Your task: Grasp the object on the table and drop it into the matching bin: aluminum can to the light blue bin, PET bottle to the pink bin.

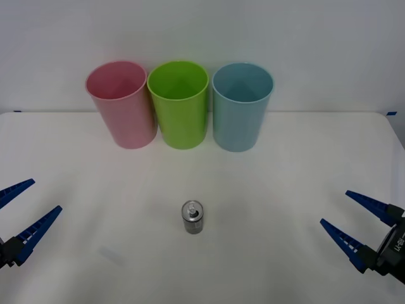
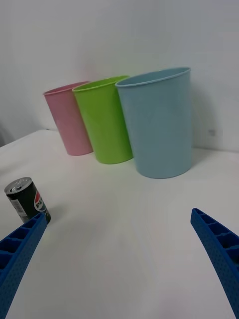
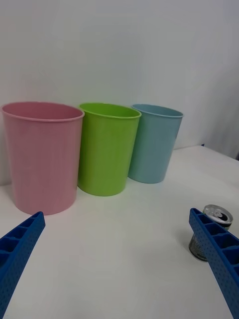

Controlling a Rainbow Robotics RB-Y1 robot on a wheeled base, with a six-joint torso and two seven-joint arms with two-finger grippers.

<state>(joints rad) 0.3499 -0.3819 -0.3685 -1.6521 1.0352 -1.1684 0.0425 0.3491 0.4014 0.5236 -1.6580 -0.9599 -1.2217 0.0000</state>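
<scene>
A small dark grey aluminum can (image 1: 193,217) with a silver top stands upright near the middle of the white table (image 1: 285,183). It also shows in the right wrist view as the can (image 2: 27,199) and in the left wrist view as the can (image 3: 211,232), partly behind a blue finger. At the back stand the pink bin (image 1: 121,103) and the light blue bin (image 1: 241,105). My left gripper (image 1: 22,215) is open at the left edge, far from the can. My right gripper (image 1: 357,221) is open at the right edge, equally far off.
A lime green bin (image 1: 180,103) stands between the pink and light blue bins, all three close together in a row. A plain white wall rises behind them. Bare tabletop lies around the can on every side.
</scene>
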